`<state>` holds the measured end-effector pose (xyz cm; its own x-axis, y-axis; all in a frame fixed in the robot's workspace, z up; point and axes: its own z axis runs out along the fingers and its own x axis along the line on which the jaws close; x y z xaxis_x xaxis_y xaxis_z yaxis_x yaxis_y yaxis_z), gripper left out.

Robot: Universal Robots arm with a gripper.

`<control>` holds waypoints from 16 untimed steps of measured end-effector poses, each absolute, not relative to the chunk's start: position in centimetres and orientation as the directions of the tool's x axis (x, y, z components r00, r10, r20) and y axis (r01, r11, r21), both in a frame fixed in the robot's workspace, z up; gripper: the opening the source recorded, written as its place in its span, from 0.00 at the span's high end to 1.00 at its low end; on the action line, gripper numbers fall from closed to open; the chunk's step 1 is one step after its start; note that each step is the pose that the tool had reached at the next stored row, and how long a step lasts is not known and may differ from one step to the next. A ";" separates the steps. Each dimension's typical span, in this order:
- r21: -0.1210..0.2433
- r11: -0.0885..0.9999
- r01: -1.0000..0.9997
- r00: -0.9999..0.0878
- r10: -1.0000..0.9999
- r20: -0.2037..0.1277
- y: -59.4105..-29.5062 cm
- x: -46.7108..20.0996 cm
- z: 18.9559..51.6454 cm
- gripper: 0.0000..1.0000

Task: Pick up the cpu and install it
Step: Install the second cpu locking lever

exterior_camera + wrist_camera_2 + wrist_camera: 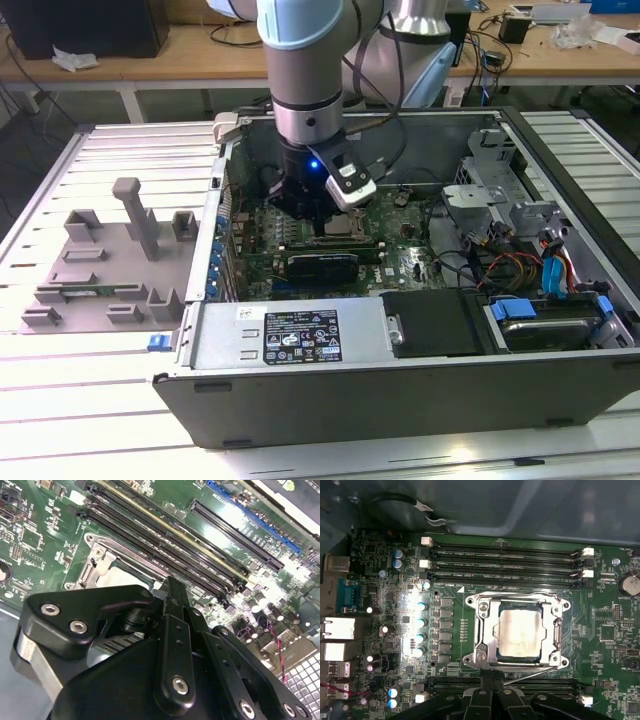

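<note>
One robot arm [305,70] is being held upright, reaching straight down into the open computer case [400,385] on the table [90,420], its gripper [492,687] poised just above the motherboard [395,605]. The cpu [521,631] is lying seated in the metal-framed socket [482,630]. Gripper fingers are being kept together, clamped on nothing.

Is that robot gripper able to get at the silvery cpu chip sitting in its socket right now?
Probably yes. The gripper hangs inside the open case just beside the socket, and in the first wrist view the cpu lies face up with nothing covering its middle; only the metal socket frame overlaps its edges.
</note>
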<state>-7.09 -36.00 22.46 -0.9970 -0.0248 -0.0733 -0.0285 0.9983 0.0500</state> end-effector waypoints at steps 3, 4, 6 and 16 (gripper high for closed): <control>0.060 0.998 -0.029 -0.997 -0.024 -0.074 -36.2 -7.3 22.3 0.89; 0.064 0.998 -0.029 -0.997 -0.024 -0.074 -36.3 -7.3 22.3 0.89; 0.072 0.997 -0.029 -0.997 -0.023 -0.075 -36.6 -7.4 22.2 0.89; 0.129 0.991 -0.028 -0.997 -0.019 -0.076 -37.8 -7.7 21.6 0.89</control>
